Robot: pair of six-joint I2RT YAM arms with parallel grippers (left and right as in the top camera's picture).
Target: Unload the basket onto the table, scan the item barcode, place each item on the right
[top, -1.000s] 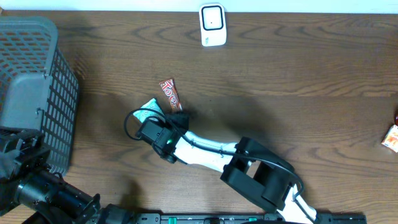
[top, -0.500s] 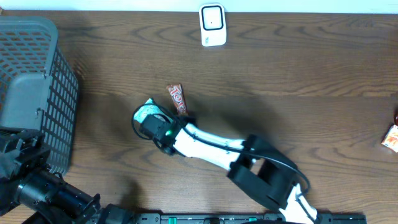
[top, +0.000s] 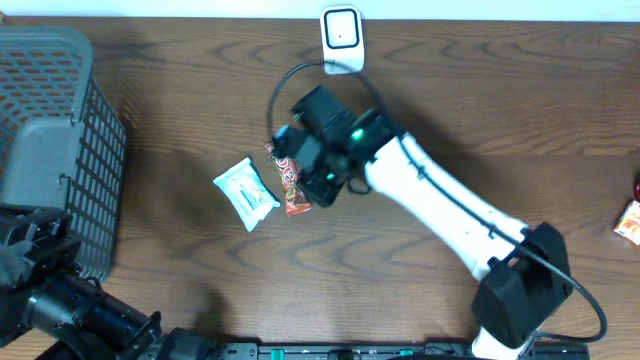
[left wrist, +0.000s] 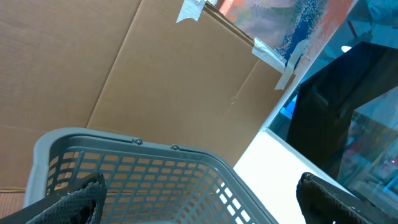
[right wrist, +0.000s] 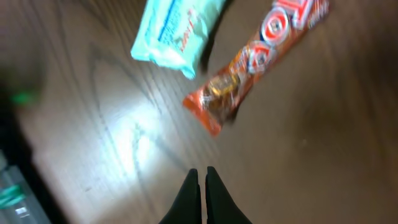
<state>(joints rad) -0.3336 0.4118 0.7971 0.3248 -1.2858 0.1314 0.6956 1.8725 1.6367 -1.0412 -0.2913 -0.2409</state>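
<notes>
Seen from overhead, the wooden table point(top: 500, 100) carries a grey basket point(top: 60, 130) at its left end. The white right arm point(top: 440, 200) reaches across to the middle. A white scanner point(top: 341, 40) stands at the far edge, and only this view shows it. Beside the arm's wrist lie a light-blue packet point(top: 246, 194) and, just next to it, an orange candy bar point(top: 289, 186).

The right wrist view shows what the overhead view hides. The right gripper point(right wrist: 199, 180) has its jaws pressed together on nothing, apart from the bar, which lies flat on the wood.

The left wrist view shows the left gripper point(left wrist: 202, 196) spread wide by the basket rim, holding nothing.
</notes>
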